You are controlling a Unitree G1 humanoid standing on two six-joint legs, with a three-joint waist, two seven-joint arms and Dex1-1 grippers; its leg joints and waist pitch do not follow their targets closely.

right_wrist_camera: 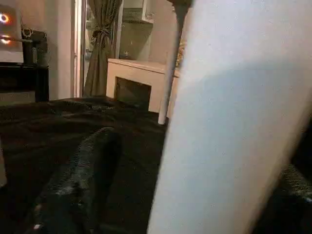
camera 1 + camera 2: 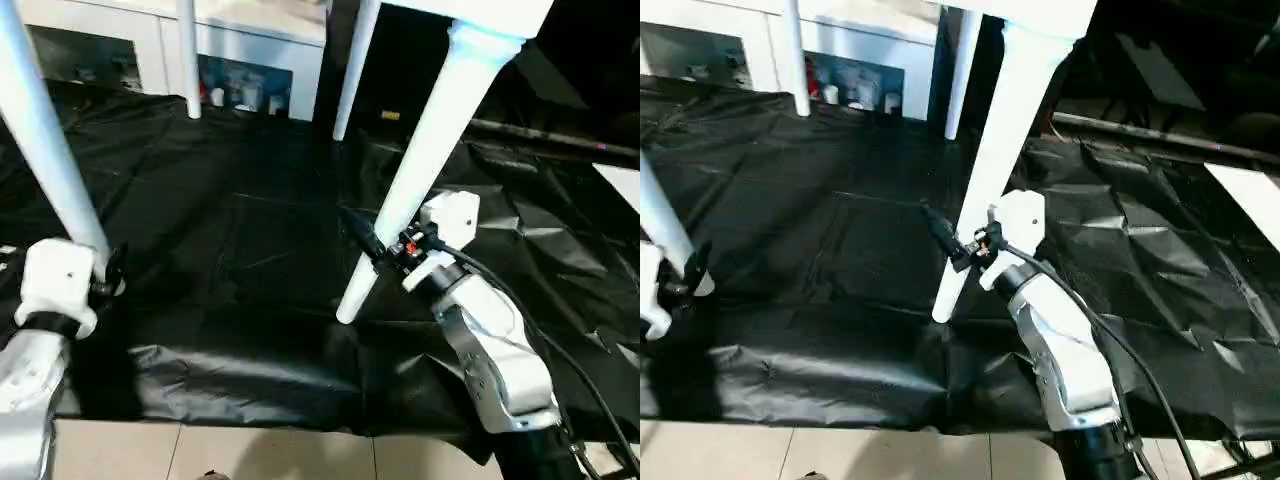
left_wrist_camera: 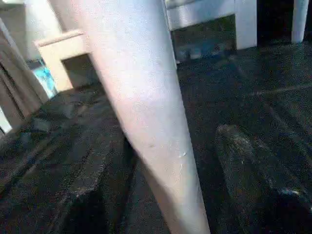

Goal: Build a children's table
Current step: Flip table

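The near leg point(image 2: 420, 170) between the right gripper point(image 2: 372, 248) fingers is plain white, as is the leg point(image 2: 45, 140) at the left gripper point(image 2: 108, 272). Both grippers have black fingers on white housings, with silver forearms behind. Beneath them spreads a glossy black sheet point(image 2: 240, 250), creased and unpatterned. Nearer than the sheet the floor point(image 2: 200, 450) looks pale beige tile. Beyond the legs stands a white cabinet point(image 2: 240, 50) holding small items, perhaps red and white.
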